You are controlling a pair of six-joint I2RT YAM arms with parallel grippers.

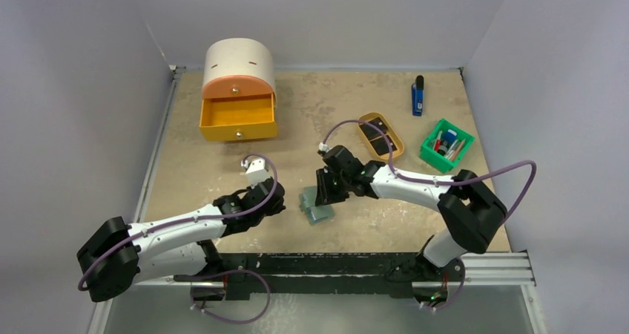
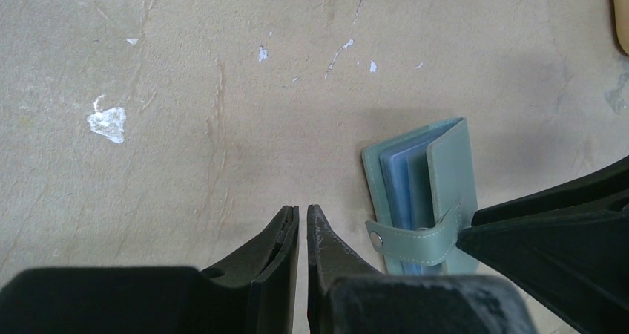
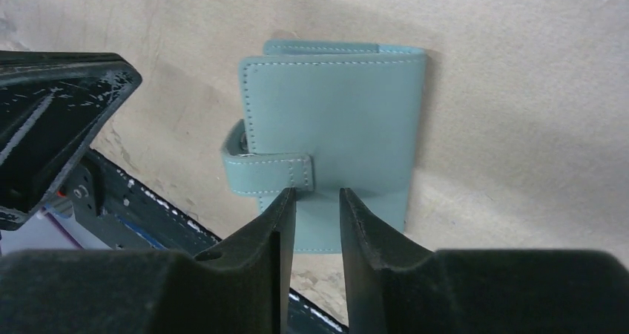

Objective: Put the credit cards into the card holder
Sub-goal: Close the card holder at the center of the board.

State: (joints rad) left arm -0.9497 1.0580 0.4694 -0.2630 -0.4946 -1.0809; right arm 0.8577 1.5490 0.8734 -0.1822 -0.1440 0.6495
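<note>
Card holder [image 3: 334,119] lies just under tips of R gripper [image 3: 315,193].

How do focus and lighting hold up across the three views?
Top external: even soft light, sharp throughout, no glare. Left wrist: table and card holder crisp, the left gripper up close dark and softer. Right wrist: card holder crisp, right gripper blurred, soft shadow right of the holder.

A robotics lab test cell was the setting. A left arm [image 1: 178,234] and a right arm [image 1: 415,185], both cabled, stood bolted to a metal rail [image 1: 489,263] at the frame's bottom, facing a scuffed tan tabletop [image 1: 326,104] boxed in by plain pale walls [image 1: 74,89].
</note>
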